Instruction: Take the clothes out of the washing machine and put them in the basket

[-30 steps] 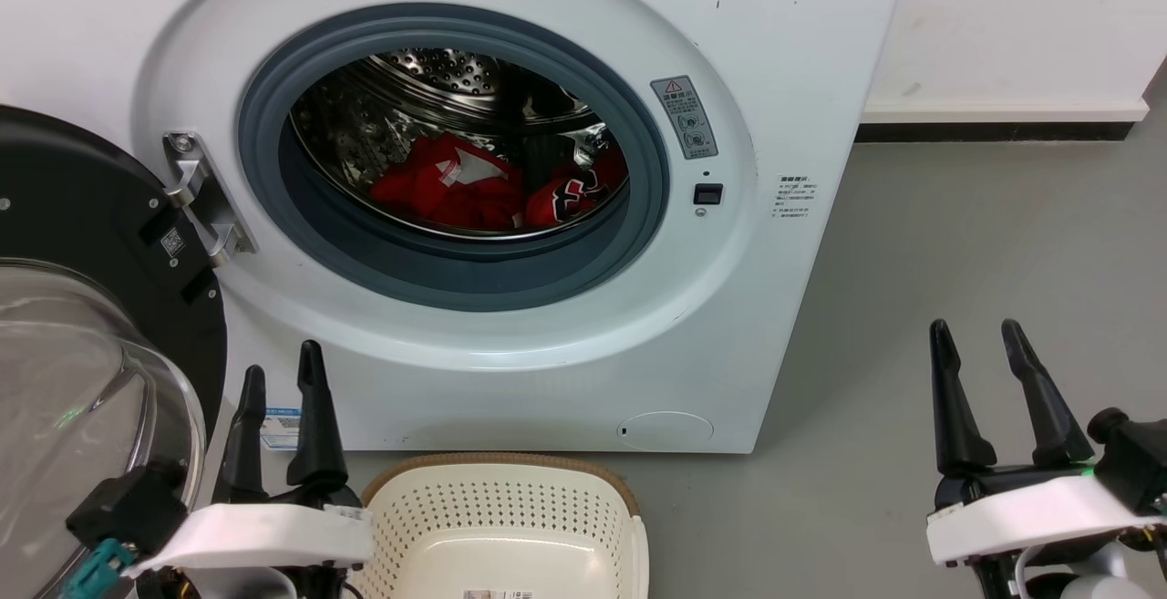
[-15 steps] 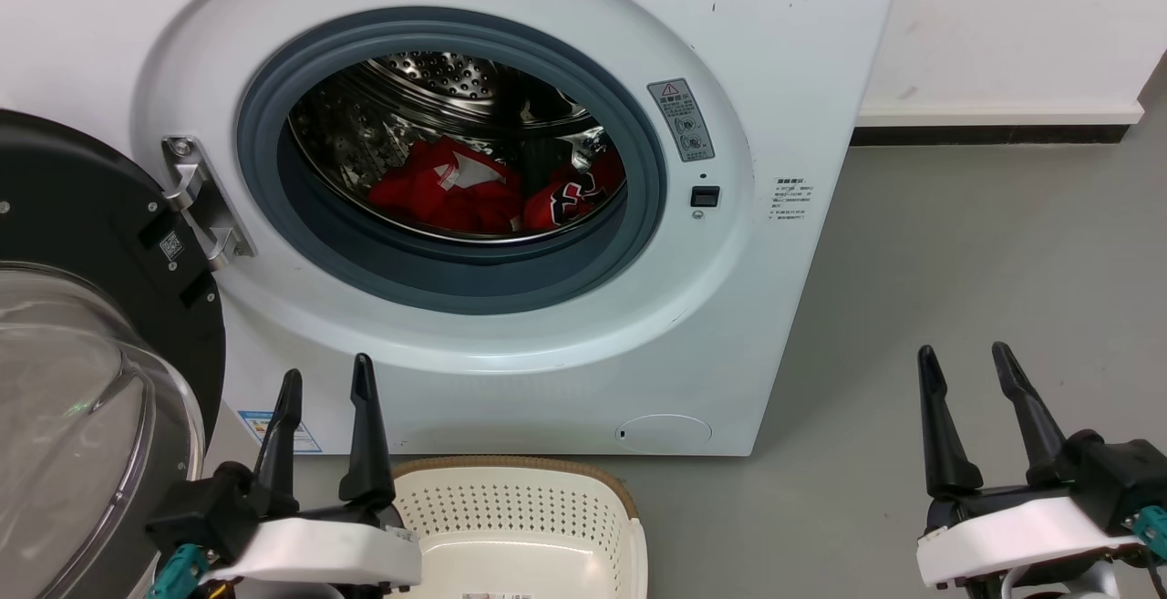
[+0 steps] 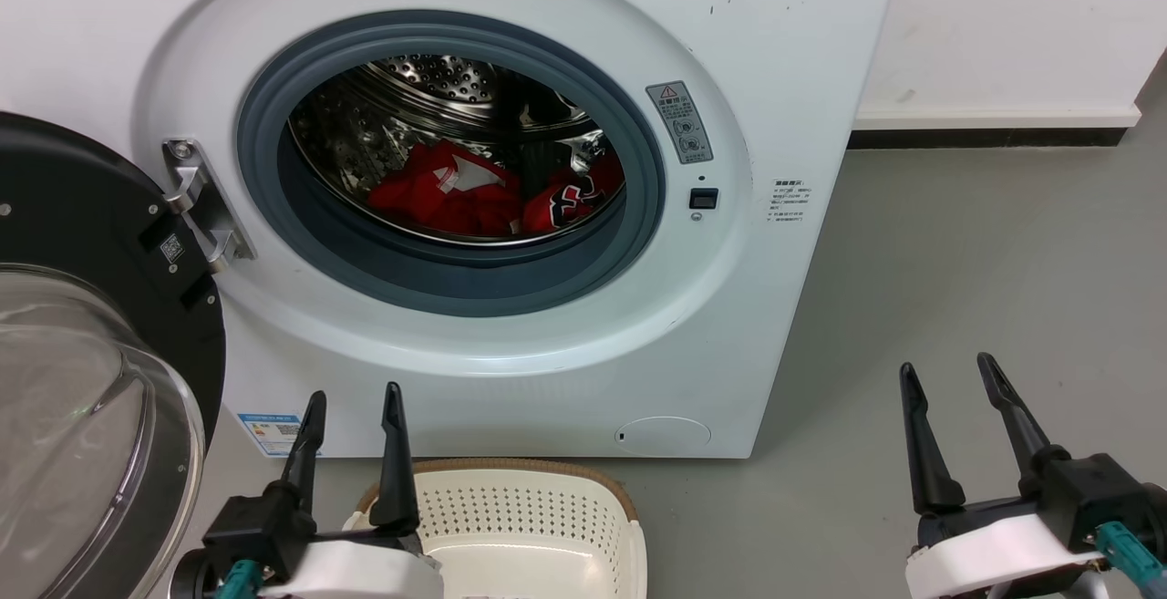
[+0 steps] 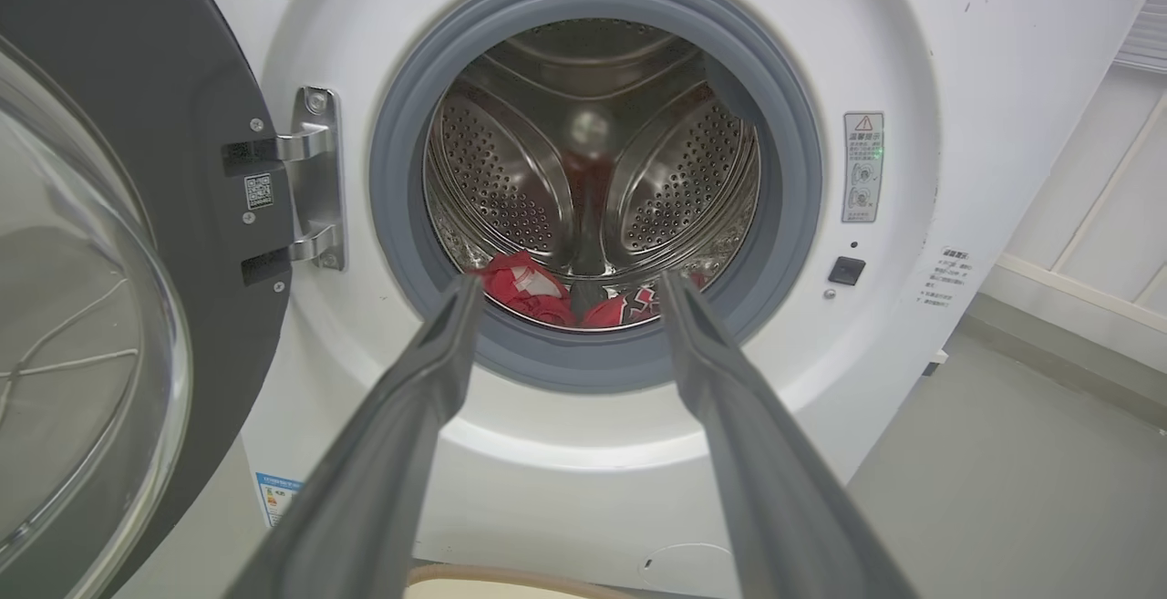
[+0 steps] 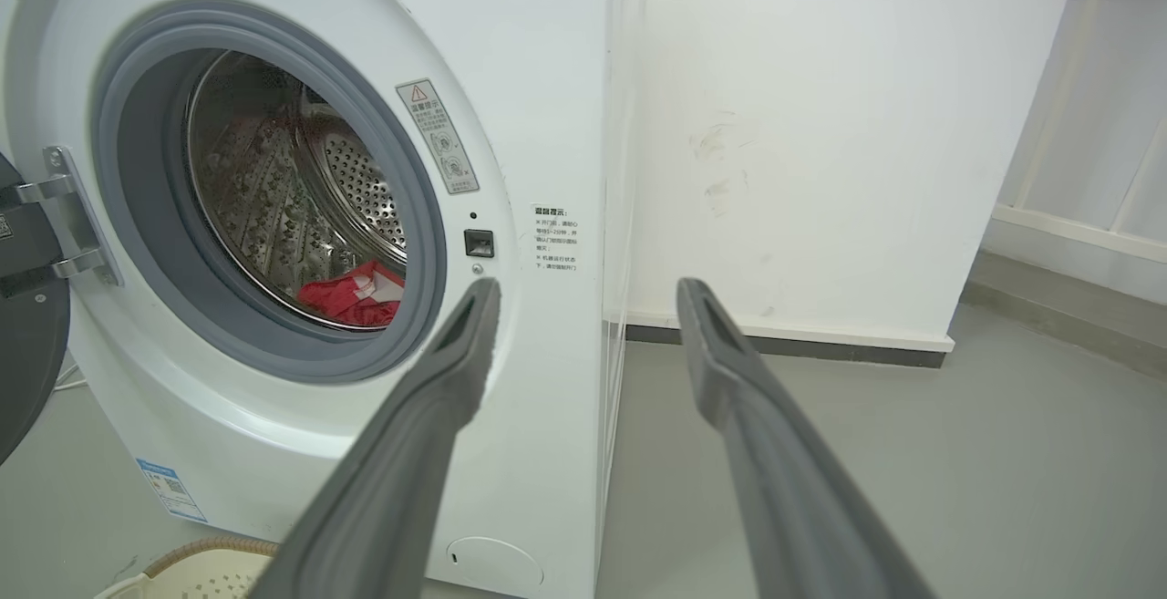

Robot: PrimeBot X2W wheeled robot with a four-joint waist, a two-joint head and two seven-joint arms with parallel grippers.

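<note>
Inside the washing machine (image 3: 784,79): clothes (image 3: 456,198) lay, none lifted out | basket (image 3: 529,526) before its front showed none | my left pincer (image 3: 355,391) and right pincer (image 3: 945,363) were spread, bare | judged: everything left to do

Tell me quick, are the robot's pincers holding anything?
Left pincer: open, holding nothing.
Right pincer: open, holding nothing.
</note>
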